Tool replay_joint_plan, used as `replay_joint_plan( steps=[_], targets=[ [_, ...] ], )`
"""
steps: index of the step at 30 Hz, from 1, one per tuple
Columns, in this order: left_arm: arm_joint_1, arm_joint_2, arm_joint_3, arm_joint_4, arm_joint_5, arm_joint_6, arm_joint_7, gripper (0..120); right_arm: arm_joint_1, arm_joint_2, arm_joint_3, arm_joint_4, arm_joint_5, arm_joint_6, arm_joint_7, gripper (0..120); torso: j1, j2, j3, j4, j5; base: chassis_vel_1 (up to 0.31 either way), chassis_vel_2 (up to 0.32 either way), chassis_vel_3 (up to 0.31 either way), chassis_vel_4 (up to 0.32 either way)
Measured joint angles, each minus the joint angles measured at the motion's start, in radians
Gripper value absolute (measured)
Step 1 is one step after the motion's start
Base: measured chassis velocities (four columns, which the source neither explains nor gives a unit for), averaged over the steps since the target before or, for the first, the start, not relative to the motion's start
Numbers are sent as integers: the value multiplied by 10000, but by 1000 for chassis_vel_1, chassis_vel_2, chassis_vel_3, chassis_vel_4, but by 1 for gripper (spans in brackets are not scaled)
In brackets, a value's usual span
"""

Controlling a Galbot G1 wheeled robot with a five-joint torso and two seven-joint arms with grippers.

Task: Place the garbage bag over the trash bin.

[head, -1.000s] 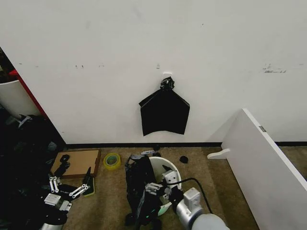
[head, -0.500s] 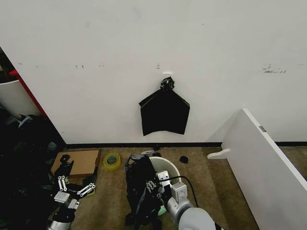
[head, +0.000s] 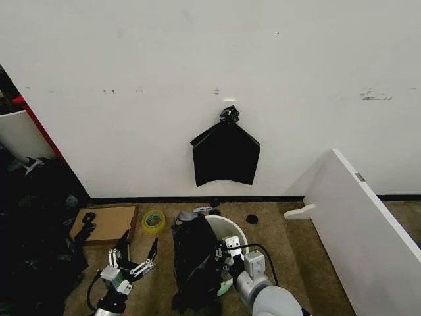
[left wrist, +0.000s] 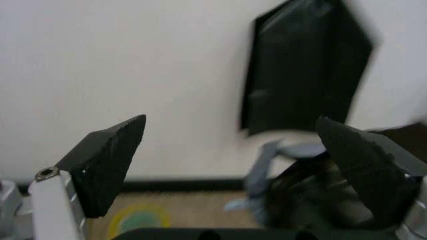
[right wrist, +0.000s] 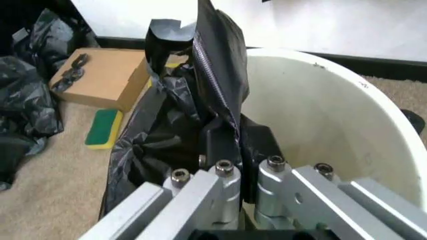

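Observation:
The trash bin [head: 233,228] is a round white bucket on the carpet, low in the middle of the head view. The garbage bag [head: 193,260], black and crinkly, hangs over the bin's left rim and down its outside. My right gripper [head: 218,254] is at that rim, shut on the bag's edge. In the right wrist view the gripper [right wrist: 230,145] pinches a raised fold of the bag [right wrist: 170,135] beside the bin's white inner wall [right wrist: 313,125]. My left gripper [head: 135,258] hovers left of the bag, apart from it and open. Its pads [left wrist: 107,160] stand wide apart.
A flat black bundle [head: 225,155] hangs on the wall above the bin. A cardboard box [head: 105,222] and a tape roll [head: 153,220] lie to the left, beside a heap of black bags [head: 33,224]. A white slanted panel [head: 368,230] stands on the right. A small black scrap [head: 252,218] lies behind the bin.
My left gripper has moved right, towards the bag, and now points up at the wall. The right gripper has closed on the bag at the bin's rim.

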Motion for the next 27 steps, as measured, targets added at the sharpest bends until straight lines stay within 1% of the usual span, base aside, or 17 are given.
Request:
replay_joint_plan(
  steps=[1,3,4,5,6,8,10,12,14,20,23,26,27],
  targets=[
    [0,80,90,-131,156,454,-579,100,-25,-11,0,22,-6,17,-6,0,0,0,0,-1,0,0,0,0,0],
    [-30,227,329,-517,359,1616,-1720,100,-78,-77,4,95,-18,39,-20,0,0,0,0,0,2,0,0,0,0],
    [-47,298,468,-657,379,2045,-1985,100,-87,-112,21,114,-22,48,-24,0,0,0,0,-1,2,0,0,0,0],
    [-47,298,468,-657,379,2045,-1985,100,-87,-112,21,114,-22,48,-24,0,0,0,0,-1,2,0,0,0,0],
    [-65,405,697,-783,406,2505,-2172,100,-89,-185,57,118,-41,75,-35,0,0,0,0,-1,0,0,0,0,0],
    [-105,620,1093,-830,678,2965,-2158,100,-57,-319,141,89,-82,137,-81,0,0,0,0,-2,-1,0,0,0,0],
    [-118,773,1390,-807,869,3151,-1980,100,12,-406,196,-42,-72,157,-122,0,0,0,0,-1,-1,0,0,0,0],
    [-115,793,1441,-807,877,3195,-1962,100,26,-419,203,-68,-63,160,-136,0,0,0,0,-1,-2,0,0,0,0],
    [-101,852,1729,-815,891,3461,-1918,100,124,-482,233,-258,177,229,-296,0,0,0,0,-1,0,0,0,0,0],
    [-262,721,2239,-883,808,4027,-2176,100,198,-643,364,-553,507,302,-480,0,0,0,0,0,1,0,0,0,0],
    [-399,583,2555,-940,856,4384,-2524,100,138,-714,408,-571,503,345,-502,0,0,0,0,-1,1,0,0,0,0],
    [-528,482,2945,-1086,891,4983,-3231,100,76,-743,421,-525,479,357,-502,0,0,0,0,-1,0,0,0,0,0],
    [-605,451,3135,-1185,891,5385,-3647,100,60,-756,422,-497,458,360,-502,0,0,0,0,-1,2,0,0,0,0]
  ],
)
